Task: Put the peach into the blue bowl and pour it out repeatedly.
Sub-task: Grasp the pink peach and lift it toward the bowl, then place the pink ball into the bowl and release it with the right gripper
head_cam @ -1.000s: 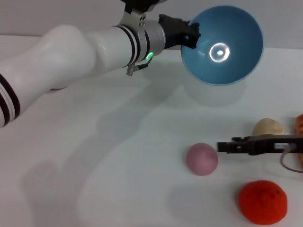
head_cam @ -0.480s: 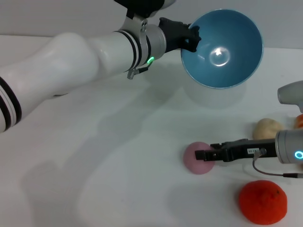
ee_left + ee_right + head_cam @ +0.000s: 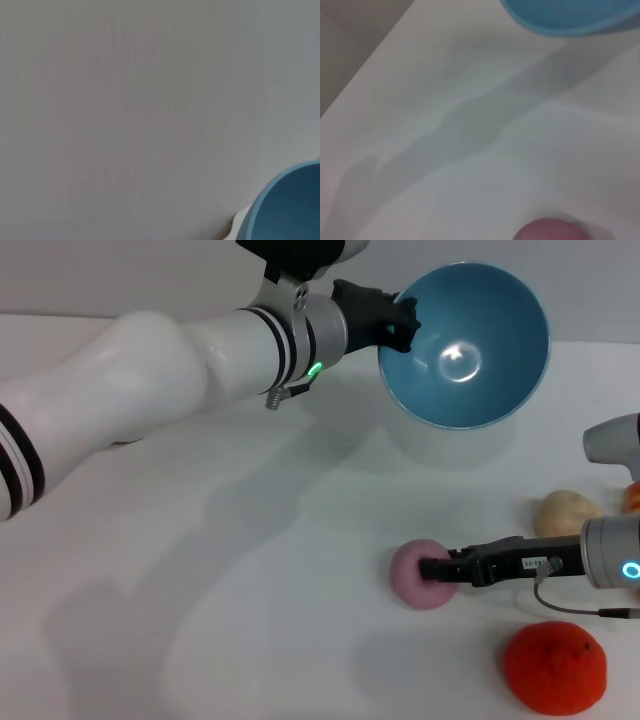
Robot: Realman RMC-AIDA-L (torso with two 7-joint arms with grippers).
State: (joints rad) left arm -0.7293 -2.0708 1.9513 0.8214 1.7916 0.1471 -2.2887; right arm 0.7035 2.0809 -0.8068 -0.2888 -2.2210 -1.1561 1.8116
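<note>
Stood at the pick-up stage of a cycle. Peach [image 3: 420,573] lay on the table [image 3: 250,570], out of the bowl [image 3: 465,345], so nothing yet placed or poured this round, judging from how things lay. Bowl held aloft at the far side by the left gripper [image 3: 385,318], clamped on the rim and tilted so that the empty inside faced the head camera (only a glint of light in it). Right gripper [image 3: 440,570] reached in low from the right, tips over the peach's middle, touching or nearly so. Could not tell whether its fingers were spread around the peach or pressed together against it; no lift seen. Left to do, by that reading: grip the peach, carry it up to the bowl, drop it in, tip it out, and repeat.

Beige ball [image 3: 566,513] and orange fruit [image 3: 555,667] sat to the right, apart from the peach, untouched.

Hidden or cut off: right wrist view showed only the top of the peach [image 3: 550,231] at its edge and a slice of bowl [image 3: 570,17], no fingers. Left wrist view gave bare surface and a corner of bowl [image 3: 290,210]. Another orange thing at the head view's right edge too cropped to name.
</note>
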